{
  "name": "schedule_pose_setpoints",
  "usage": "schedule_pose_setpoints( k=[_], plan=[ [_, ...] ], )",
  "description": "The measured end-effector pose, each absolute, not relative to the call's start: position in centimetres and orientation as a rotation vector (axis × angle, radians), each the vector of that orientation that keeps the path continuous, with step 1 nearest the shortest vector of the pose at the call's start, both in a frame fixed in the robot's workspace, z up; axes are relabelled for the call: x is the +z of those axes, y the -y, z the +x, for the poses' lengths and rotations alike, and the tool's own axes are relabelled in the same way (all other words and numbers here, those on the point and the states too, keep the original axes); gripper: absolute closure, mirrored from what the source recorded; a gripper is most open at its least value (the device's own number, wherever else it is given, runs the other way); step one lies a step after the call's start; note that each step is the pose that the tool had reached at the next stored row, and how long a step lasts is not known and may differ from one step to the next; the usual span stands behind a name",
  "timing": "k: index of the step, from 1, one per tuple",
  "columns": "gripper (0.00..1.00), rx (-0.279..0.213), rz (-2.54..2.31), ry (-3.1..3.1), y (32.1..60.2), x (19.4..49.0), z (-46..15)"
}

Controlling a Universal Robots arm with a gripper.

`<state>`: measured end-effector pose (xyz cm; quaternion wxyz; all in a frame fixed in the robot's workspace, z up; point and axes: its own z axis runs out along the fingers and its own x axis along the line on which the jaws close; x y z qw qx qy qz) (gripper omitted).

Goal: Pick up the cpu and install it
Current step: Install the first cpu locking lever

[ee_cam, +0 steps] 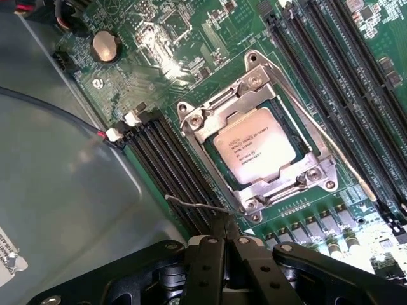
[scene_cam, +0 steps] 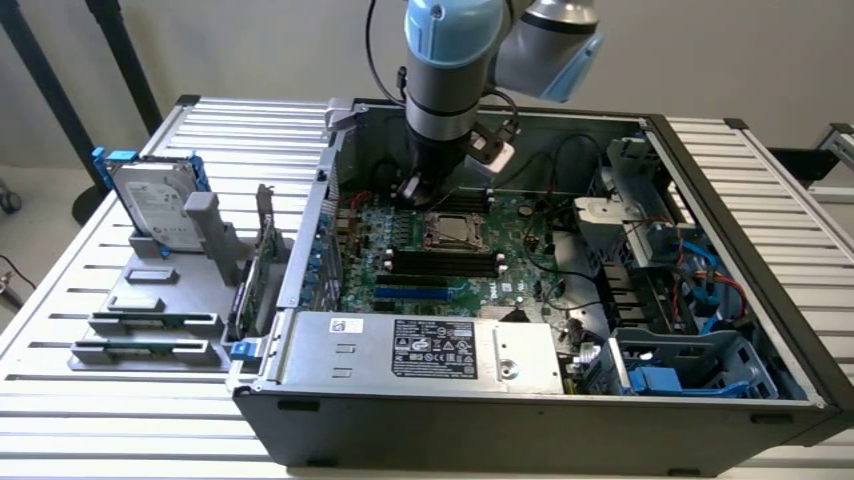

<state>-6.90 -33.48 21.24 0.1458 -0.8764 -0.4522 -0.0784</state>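
Cpu [ee_cam: 254, 149] sits in socket [ee_cam: 289, 181] on mobo [ee_cam: 165, 57]. Claw [ee_cam: 224, 236] fingers pressed together, nothing btwn them, tips just beside thin lever [ee_cam: 197, 204].

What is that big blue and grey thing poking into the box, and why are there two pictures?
That is a robot arm, a machine that bends a bit like your own arm. Its hand is a gripper with two fingers, pressed shut, and nothing can be seen between them. One picture comes from a camera standing off to the side. The other comes from a camera on the arm's wrist, looking past the fingers. The box is an open computer case on a slatted table. Inside lies a green board. The shiny square in the metal frame is the cpu, the computer's brain, sitting in its place. The gripper is right by a thin wire lever beside it. On the exterior view's left stands a silver hard drive.
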Motion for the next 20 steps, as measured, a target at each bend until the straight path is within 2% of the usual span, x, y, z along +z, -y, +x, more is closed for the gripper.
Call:
schedule_pose_setpoints(
  k=[20],
  plan=[
    [0.89, -0.223, -2.529, 1.302, 33.53, 20.75, -7.03]
  ],
)
